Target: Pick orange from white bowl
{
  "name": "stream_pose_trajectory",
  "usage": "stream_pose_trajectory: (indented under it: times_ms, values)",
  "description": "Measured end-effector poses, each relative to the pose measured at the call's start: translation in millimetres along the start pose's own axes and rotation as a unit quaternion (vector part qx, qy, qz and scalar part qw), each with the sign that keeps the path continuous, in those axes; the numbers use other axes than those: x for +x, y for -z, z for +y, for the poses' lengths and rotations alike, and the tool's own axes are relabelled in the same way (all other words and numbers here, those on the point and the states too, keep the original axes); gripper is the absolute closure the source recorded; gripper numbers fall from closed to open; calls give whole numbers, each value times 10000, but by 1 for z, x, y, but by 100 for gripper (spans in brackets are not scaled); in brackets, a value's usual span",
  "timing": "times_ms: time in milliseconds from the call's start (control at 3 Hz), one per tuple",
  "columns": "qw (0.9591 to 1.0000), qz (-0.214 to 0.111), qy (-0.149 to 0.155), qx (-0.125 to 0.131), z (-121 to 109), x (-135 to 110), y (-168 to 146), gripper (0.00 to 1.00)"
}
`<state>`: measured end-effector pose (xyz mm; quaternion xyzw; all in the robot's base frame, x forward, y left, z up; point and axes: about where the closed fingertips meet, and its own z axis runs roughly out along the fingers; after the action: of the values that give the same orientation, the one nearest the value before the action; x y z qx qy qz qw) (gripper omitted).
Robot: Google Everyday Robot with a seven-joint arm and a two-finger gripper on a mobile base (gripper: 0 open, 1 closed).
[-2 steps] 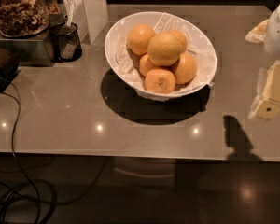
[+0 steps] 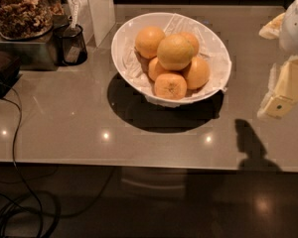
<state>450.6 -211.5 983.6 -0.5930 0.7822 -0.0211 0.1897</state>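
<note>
The white bowl [image 2: 126, 39] stands on the grey counter, lined with crinkled white paper and holding several oranges. The orange [image 2: 175, 52], the largest and palest fruit, sits on top of the pile in the middle. A flattened orange with a dimpled top [image 2: 170, 86] lies at the front. My gripper [image 2: 280, 95] is at the right edge of the view, well to the right of the bowl and above the counter. It holds nothing that I can see.
A black mesh cup [image 2: 71, 44] and a jar of nuts [image 2: 20, 10] stand at the back left. A white box [image 2: 99, 9] stands behind the bowl's left side. Black cables [image 2: 17, 148] hang over the counter's front left edge.
The view has not shifted, and the bowl sits where it was. The gripper stays at the right edge.
</note>
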Motion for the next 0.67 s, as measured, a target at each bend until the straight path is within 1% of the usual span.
stream_pose_trajectory:
  times_ms: [333, 667]
  values:
    - [9981, -604, -21, 118, -25, -27, 2, 0]
    - [9917, -1284, 76, 30, -48, -68, -1, 0]
